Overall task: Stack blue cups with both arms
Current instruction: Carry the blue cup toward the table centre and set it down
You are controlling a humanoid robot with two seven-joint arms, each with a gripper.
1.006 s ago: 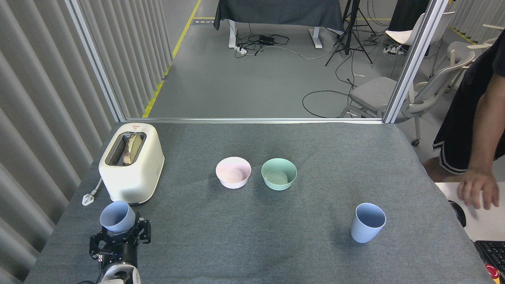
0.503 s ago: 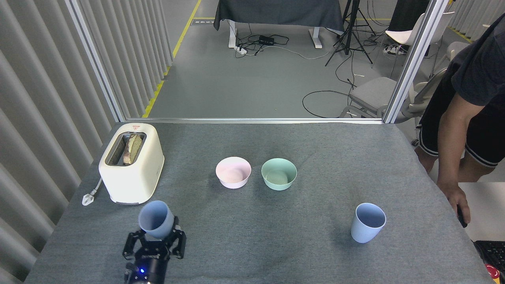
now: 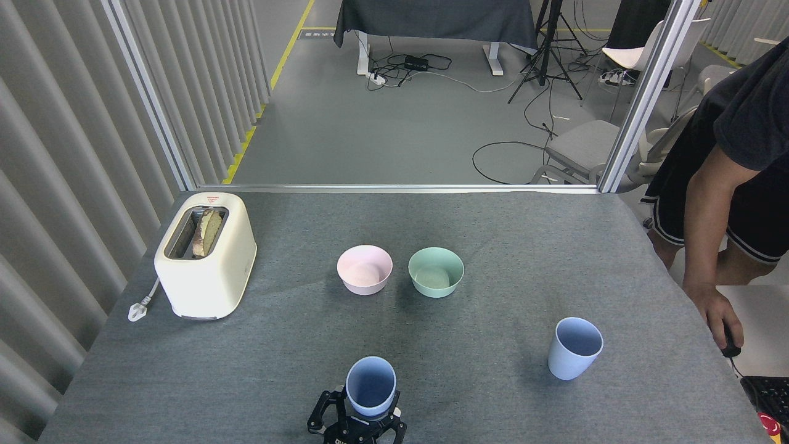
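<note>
Left gripper (image 3: 356, 419): fingers closed around the held blue cup (image 3: 370, 385), mouth up, at the table's near edge, centre.
Second blue cup (image 3: 575, 348): stood upright on the grey table (image 3: 259, 370), well to the right.
Right gripper: out of view.

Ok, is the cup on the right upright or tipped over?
Upright. The right cup stands on its base on the table, open mouth up, nothing touching it. It looks empty.
</note>
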